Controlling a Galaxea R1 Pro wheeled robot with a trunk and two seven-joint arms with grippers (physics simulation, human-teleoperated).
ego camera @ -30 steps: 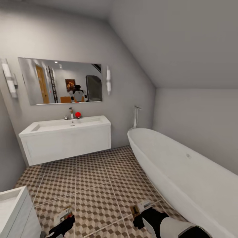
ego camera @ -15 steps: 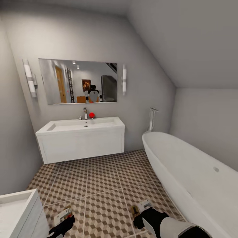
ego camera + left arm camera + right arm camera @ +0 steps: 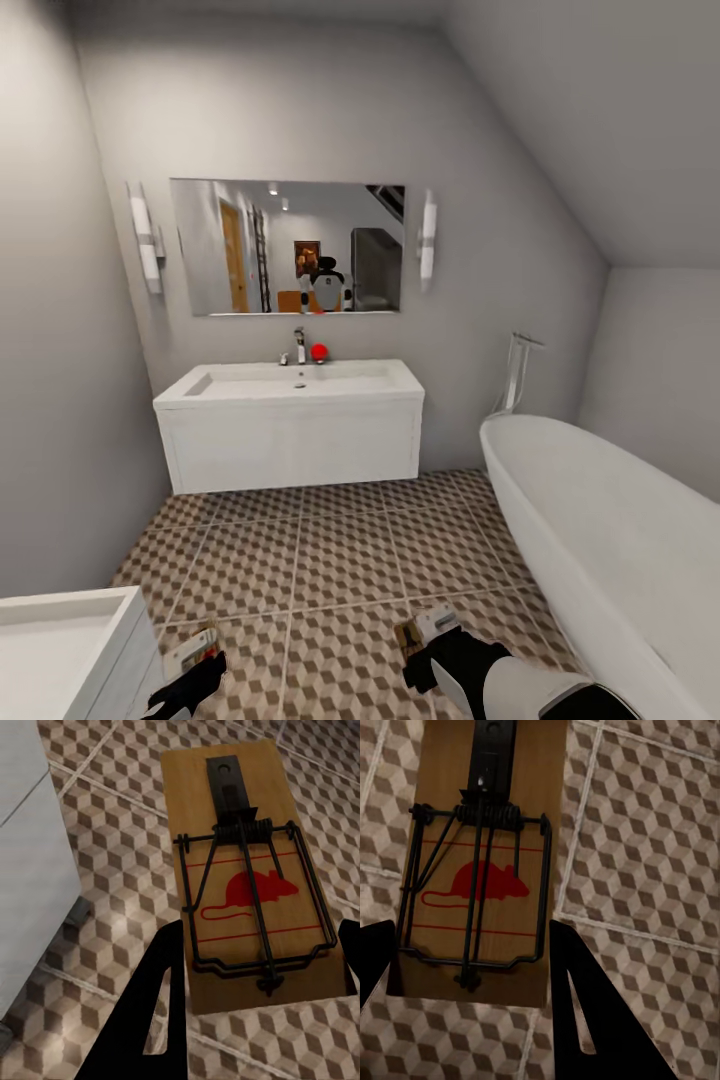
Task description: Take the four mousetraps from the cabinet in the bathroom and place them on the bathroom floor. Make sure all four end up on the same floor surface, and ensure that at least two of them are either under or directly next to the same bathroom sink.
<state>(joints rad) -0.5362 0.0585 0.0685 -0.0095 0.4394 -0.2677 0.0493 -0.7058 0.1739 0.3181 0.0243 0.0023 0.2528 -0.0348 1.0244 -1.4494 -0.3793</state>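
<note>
My left gripper [image 3: 200,657] is shut on a mousetrap [image 3: 190,643], a tan wooden board with a dark wire spring and a red mouse print [image 3: 247,885], clamped between black fingers [image 3: 154,1020] above the cube-patterned bathroom floor [image 3: 340,560]. My right gripper [image 3: 418,646] is shut on a second mousetrap [image 3: 407,636], which fills much of the right wrist view [image 3: 484,862] between its fingers [image 3: 585,1005]. The white sink [image 3: 290,385] sits on a vanity against the far wall, well ahead of both grippers. The cabinet is in view.
A white bathtub [image 3: 610,540] runs along the right side. A second white basin unit [image 3: 60,650] stands at the near left, close to my left gripper. A mirror [image 3: 290,247] hangs over the sink, with a red object [image 3: 319,351] by the tap.
The whole picture has slid to the right, so the camera has turned left. Both grippers keep their places in the view, each still holding its mousetrap.
</note>
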